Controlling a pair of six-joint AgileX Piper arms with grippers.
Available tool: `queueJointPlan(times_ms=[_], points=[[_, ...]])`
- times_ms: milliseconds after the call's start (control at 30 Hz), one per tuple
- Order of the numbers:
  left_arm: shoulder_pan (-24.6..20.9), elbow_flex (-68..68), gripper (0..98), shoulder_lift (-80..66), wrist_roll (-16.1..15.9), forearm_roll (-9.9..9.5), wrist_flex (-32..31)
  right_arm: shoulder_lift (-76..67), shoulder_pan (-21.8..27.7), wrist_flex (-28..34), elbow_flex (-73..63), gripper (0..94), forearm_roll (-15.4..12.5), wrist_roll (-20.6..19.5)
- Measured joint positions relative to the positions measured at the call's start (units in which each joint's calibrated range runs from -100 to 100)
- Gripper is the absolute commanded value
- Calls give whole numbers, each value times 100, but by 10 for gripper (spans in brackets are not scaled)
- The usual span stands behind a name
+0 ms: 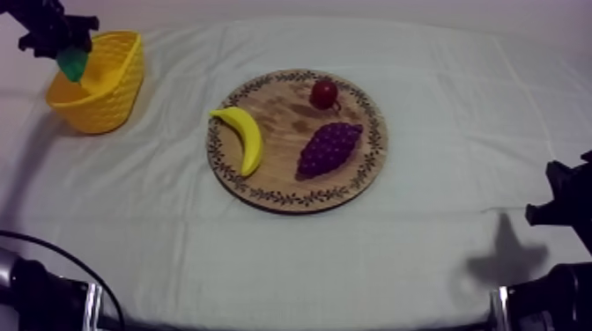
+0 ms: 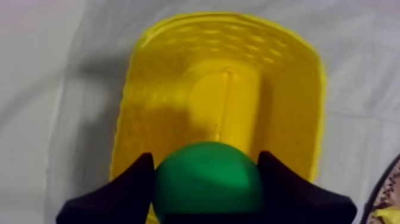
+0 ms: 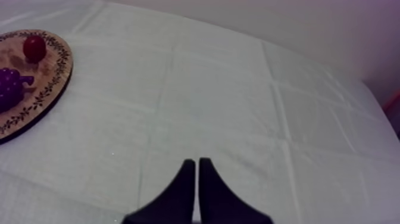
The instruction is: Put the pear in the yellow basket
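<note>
Left gripper (image 2: 205,157), fingers clamped on the pear (image 2: 208,183), holds it over the basket (image 2: 314,95). Right gripper (image 3: 197,165), fingers pressed together and empty, hangs above the cloth (image 3: 238,89). The board (image 1: 280,113) carries banana (image 1: 246,137), grapes (image 1: 329,148) and small red fruit (image 1: 324,92).

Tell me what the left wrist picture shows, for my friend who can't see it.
The left claw is shut on the green pear, held right over the open yellow basket. The basket sits on a grey-white cloth.
</note>
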Motion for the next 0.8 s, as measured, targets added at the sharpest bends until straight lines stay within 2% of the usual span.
queueJointPlan(times_ms=[267,600,700,800], points=[[-84,-199,592,848,-138,5,-326,0,0,0,0,3,0,0],[-87,-181,860,990,-205,160,-328,0,0,0,0,3,0,0],[-92,-55,870,788,-231,219,-246,0,0,0,0,3,0,0],[-78,248,837,419,-184,220,-255,0,0,0,0,3,0,0]])
